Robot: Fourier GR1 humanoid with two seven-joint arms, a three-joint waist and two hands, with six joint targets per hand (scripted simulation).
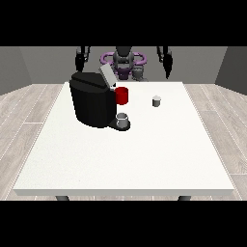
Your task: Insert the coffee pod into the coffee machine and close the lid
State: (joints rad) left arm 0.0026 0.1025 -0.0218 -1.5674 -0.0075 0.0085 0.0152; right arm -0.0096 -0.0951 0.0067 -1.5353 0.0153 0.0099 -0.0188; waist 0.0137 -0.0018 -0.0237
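You see the small grey pod (156,101) upright on the table, well apart from the black machine (93,99), whose lid (107,75) stands open.

The white table (144,159) carries a black coffee machine (91,103); a small grey coffee pod (156,101) stands apart.

No text, label or number can be read anywhere; the coffee machine (92,99) seems unmarked.

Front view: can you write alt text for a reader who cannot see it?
A black coffee machine stands on a white table, its lid raised, a cup on its base and a red part at its side. A small grey coffee pod sits apart to the view's right.
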